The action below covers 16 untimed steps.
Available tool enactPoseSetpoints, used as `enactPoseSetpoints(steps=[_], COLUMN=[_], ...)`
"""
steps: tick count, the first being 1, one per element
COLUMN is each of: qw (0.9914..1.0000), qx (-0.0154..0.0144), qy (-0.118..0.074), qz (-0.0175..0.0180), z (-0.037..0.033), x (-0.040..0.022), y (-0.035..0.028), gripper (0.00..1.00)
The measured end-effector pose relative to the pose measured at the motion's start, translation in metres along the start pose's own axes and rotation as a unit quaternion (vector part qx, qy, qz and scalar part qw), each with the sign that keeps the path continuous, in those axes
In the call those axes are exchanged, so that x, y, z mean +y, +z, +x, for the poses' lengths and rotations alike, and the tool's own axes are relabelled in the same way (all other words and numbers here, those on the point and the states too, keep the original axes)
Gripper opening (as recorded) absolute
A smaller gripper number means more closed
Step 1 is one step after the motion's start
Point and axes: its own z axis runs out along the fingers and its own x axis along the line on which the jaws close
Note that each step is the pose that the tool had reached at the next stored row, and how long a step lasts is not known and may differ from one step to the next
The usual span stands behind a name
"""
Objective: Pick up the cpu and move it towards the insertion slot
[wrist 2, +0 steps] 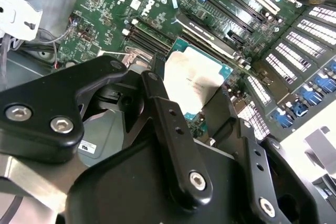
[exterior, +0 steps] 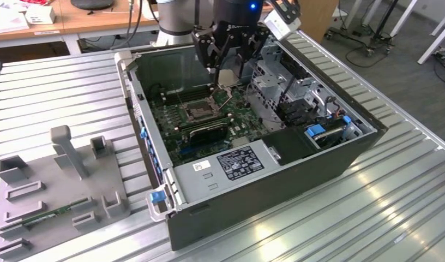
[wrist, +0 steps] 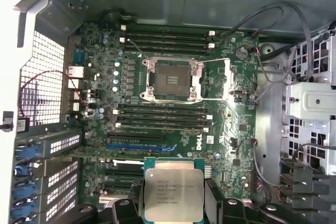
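A pale silver square cpu point(wrist: 174, 194) with a teal rim sits between black gripper fingers point(wrist 2: 169, 111); the motherboard point(wrist: 157, 103) is dark green, its silvery-framed insertion slot point(wrist: 171, 80) dark-centred.

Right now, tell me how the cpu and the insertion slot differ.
The cpu is held up in the end effector, above the board; the insertion slot sits fixed on the motherboard. The cpu shows a pale silvery metal face, the insertion slot a dark centre inside a silvery frame. The slot stands empty. Both are square.
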Motion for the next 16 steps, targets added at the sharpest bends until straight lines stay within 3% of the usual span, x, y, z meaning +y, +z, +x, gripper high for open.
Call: enactPoseSetpoints(steps=[16], qw=[1.00000], qx=[0.0000], qy=[0.000], qz=[0.0000], z=[-0.0145], x=[-0.0005], y=[0.0001], gripper=[0.55])
